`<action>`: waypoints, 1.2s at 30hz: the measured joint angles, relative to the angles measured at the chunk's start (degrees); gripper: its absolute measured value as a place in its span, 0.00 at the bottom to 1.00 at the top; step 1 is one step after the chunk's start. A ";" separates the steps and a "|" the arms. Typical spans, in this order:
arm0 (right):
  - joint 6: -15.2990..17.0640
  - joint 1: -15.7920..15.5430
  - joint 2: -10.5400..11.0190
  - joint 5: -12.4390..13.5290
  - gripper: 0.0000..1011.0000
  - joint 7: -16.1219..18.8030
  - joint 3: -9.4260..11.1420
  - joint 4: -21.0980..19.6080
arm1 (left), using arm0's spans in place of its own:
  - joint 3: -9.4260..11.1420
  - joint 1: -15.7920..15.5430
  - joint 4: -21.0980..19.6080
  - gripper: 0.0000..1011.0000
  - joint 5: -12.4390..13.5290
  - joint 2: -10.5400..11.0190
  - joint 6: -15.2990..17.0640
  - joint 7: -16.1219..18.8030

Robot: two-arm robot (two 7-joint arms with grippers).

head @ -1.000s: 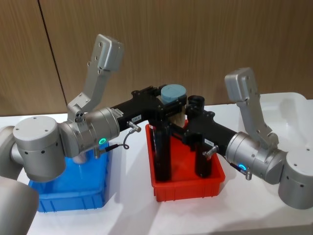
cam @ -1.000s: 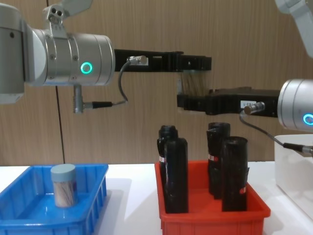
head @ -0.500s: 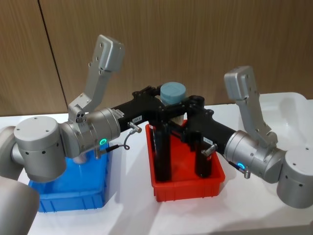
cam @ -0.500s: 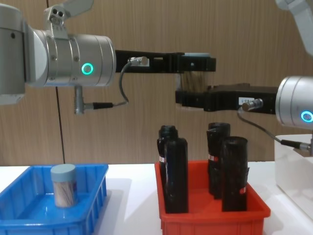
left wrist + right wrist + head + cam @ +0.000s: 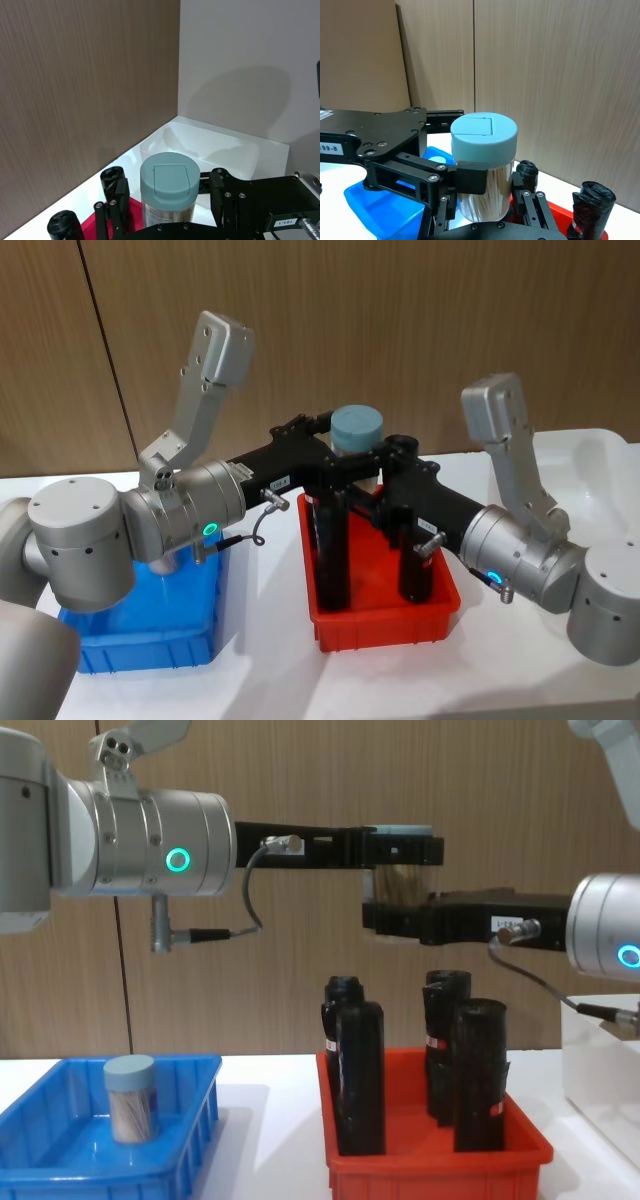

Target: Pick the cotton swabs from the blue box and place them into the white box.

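Above the red bin (image 5: 440,1158), the left gripper (image 5: 400,848) is open around the swab jar (image 5: 403,880) just under its lid. The right gripper (image 5: 396,919) is at the jar's bottom; it grips the jar.

The blue box (image 5: 62,1176) holding cotton swabs (image 5: 130,1100) lies left, the bin (image 5: 432,1168) of bottles (image 5: 360,1078) midway, the white box (image 5: 598,1065) right

Red bin (image 5: 435,1168) sits on the white counter (image 5: 268,1140), straight below the left pincer (image 5: 405,850) and right pincer (image 5: 395,918). Four tall black bottles (image 5: 358,1075) stand upright inside it, tops well under both pincers; one shows a bit of red-white label. Wood-panel wall (image 5: 300,770) runs behind the pincers.
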 joint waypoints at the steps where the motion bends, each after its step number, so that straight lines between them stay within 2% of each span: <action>1: 0.00 -0.01 0.03 0.00 0.63 -0.11 0.01 -0.01 | -0.01 0.00 0.00 0.99 0.00 0.00 0.00 0.00; 16: -0.44 -0.96 1.59 -0.14 0.63 -3.82 1.27 0.59 | -0.02 0.00 0.00 0.99 0.00 0.00 0.00 0.03; 36: -2.41 0.58 3.78 -1.77 0.63 -9.70 4.47 6.46 | -0.02 0.00 0.00 0.99 0.00 -0.01 0.00 0.04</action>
